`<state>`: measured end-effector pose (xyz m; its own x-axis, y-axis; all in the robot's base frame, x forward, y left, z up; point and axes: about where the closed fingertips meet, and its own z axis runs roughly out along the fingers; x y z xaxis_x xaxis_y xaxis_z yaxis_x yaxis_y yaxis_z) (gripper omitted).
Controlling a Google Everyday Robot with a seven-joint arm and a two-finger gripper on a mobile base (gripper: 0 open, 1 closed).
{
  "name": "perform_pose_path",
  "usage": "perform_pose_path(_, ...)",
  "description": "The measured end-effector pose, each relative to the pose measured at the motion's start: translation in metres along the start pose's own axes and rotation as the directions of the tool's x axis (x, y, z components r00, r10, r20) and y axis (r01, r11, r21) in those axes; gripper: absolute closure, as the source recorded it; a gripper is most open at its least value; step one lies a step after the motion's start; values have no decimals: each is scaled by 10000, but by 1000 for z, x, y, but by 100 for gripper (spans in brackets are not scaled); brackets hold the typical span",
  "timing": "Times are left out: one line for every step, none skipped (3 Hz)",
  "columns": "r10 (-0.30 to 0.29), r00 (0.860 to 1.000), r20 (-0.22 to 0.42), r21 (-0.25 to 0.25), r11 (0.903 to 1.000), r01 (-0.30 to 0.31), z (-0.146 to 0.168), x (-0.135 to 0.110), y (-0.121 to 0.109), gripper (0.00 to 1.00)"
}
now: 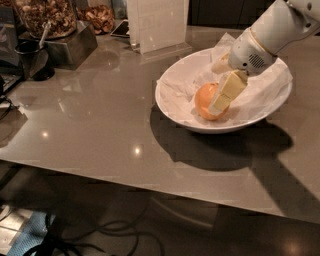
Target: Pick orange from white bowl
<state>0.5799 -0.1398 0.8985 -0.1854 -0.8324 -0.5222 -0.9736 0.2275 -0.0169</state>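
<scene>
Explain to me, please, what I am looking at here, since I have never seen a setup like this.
This is one camera picture, looking down at an angle onto a grey table. The white arm entering from the upper right belongs to a mobile robot. Its tip is the gripper, a clamp for grasping, and it is down inside the white bowl, right at the orange. The orange lies in the bowl on crumpled white paper. The gripper is open and does not have hold of it. At the back stand a white card, jars of snacks and a dark cup.
</scene>
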Motion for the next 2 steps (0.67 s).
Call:
perform_pose_path(117, 9999, -26, -352, 9993, -118, 11, 3, 3, 7)
perform_pose_path(197, 9998, -25, -548, 9983, -198, 18, 6, 5, 7)
